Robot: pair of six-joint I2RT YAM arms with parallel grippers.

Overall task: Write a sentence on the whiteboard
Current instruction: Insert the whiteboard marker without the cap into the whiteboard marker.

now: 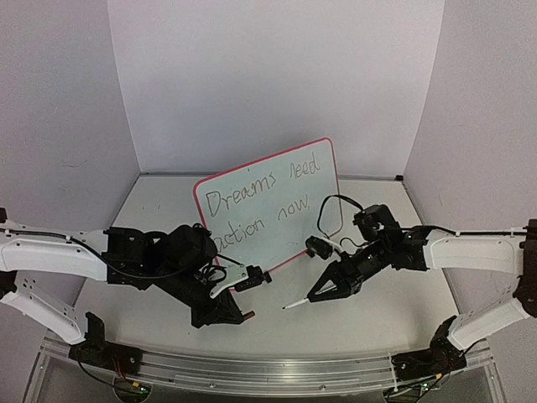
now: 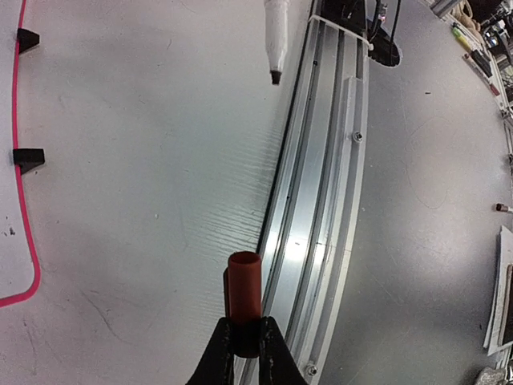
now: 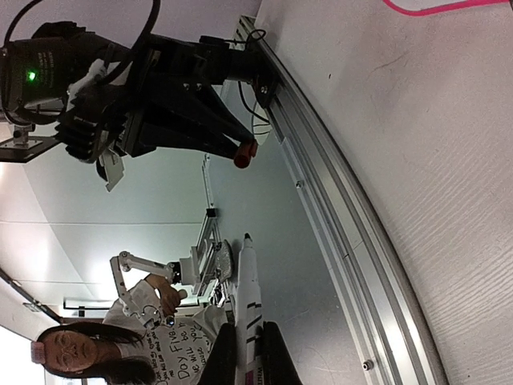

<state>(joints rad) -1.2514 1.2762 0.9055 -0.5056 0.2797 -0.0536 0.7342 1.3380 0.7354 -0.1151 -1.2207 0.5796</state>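
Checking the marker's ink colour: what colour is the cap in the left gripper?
Red cap, pinched in the left gripper; clearest in the left wrist view.

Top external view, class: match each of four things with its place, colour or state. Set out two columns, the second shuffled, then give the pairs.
1 whiteboard
2 marker pen
3 red cap
4 sentence

A gripped by the left end effector
B written across two lines
C has a red frame
D gripped by the right end effector

Pairs: 1-C, 2-D, 3-A, 4-B
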